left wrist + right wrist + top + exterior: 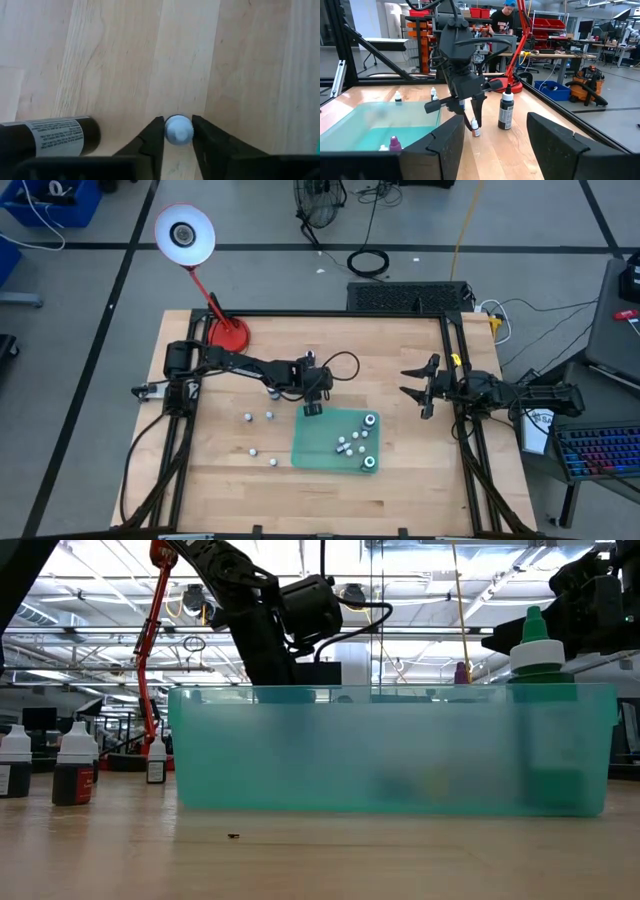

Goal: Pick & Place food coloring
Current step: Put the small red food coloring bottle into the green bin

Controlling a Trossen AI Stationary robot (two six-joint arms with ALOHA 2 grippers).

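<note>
A tiny food coloring bottle (475, 128) with a white cap stands on the wooden table just past the green tray's (312, 448) far left corner. My left gripper (178, 131) reaches down over it and is shut on it. Several more small bottles (258, 418) stand on the table to the tray's left, and several stand inside the tray (358, 438). My right gripper (415, 386) waits open at the table's right side, level, with nothing between its fingers. My left gripper pinches the little bottle's round white cap (178, 129) between its two fingers, one on each side. The fingers slant down at it from above. The bottle stays upright under them, with its base on the table (475, 134).
A taller black bottle (506, 112) with a white label stands just beyond the held one. The red lamp base (229, 333) sits at the far left. A green-capped bottle (540, 652) rises over the tray's wall (390, 765). A person (502, 20) stands in the room behind.
</note>
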